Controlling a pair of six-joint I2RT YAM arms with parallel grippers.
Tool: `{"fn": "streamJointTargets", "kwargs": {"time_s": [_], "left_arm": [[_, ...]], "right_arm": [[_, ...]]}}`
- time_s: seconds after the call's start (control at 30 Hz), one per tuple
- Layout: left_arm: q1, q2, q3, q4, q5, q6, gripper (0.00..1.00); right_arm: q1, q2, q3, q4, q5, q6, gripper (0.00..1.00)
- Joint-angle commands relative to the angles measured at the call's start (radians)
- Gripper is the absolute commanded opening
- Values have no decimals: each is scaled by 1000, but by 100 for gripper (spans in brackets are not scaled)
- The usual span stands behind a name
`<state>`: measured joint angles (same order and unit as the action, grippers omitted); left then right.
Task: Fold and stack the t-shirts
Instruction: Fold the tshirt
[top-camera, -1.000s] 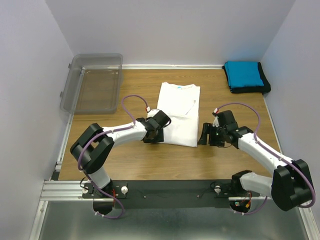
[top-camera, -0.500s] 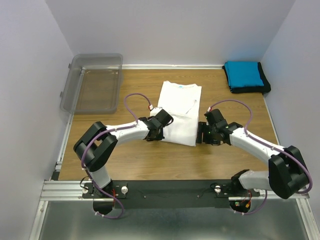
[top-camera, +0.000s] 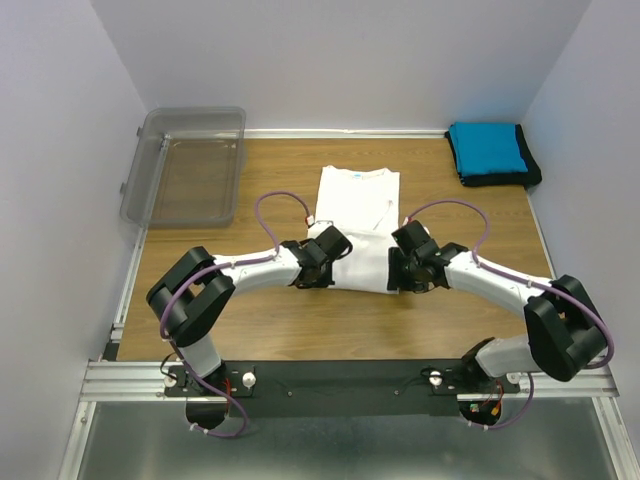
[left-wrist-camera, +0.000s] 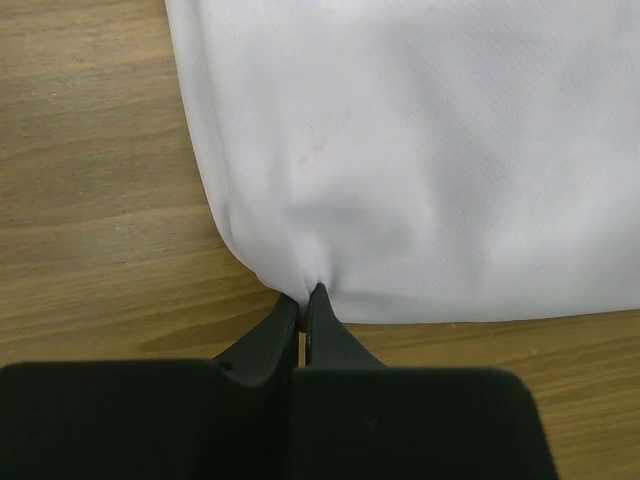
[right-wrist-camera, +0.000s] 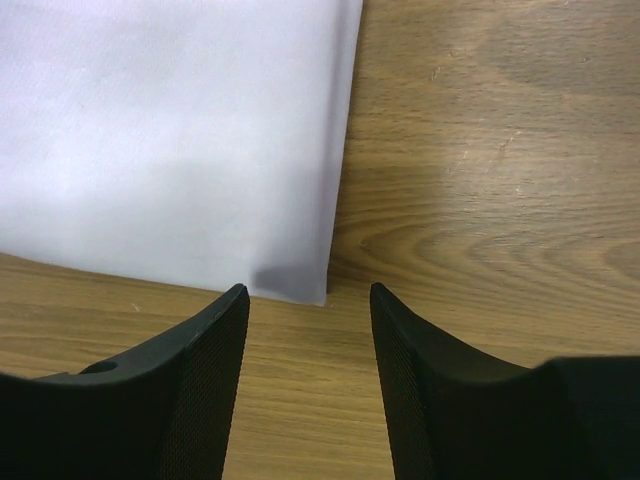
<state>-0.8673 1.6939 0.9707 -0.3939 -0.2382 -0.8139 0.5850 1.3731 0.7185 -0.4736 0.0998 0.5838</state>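
**Left gripper clamped on the white shirt; right gripper spread at the other corner**

Left gripper's two black fingers are pressed together, with a small pucker of white cloth nipped between their tips. The pinch sits at the white shirt's near left corner, and the fabric bunches slightly into it. Right gripper is released, its fingers apart and low over the wooden table. The white shirt's near right corner lies just ahead of the gap between them, ungripped.

The only marking in view is a small blue neck label at the white shirt's far end, inside the collar. It is too small to read. In the left wrist view a faint pinkish smudge shows on the cloth a little beyond the pinched corner.

The white shirt lies flat on the table as a tall folded rectangle, collar far and hem near. Both grippers meet it at its near edge, one at each corner.

Far to the right of the white shirt and well apart from it, a folded blue shirt rests on top of a black shirt. Far to the white shirt's left, also well apart, stands a clear plastic bin.
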Motion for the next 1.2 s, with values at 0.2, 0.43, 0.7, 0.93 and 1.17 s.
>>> {"fn": "streamJointTargets", "kwargs": {"time_s": [0.2, 0.43, 0.7, 0.93, 1.17], "left_arm": [[-29, 23, -49, -112, 77, -2, 0], [-29, 24, -63, -95, 91, 4, 0], [-29, 10, -82, -92, 94, 7, 0], [-29, -10, -92, -94, 94, 10, 0], [-41, -131, -144, -131, 187, 32, 0]], "right_arm": [[35, 57, 36, -30, 90, 39, 54], [64, 106, 36, -36, 106, 45, 50], [98, 190, 27, -56, 106, 62, 43], [102, 176, 38, -86, 115, 53, 11], [104, 83, 35, -241, -15, 8, 1]]}}
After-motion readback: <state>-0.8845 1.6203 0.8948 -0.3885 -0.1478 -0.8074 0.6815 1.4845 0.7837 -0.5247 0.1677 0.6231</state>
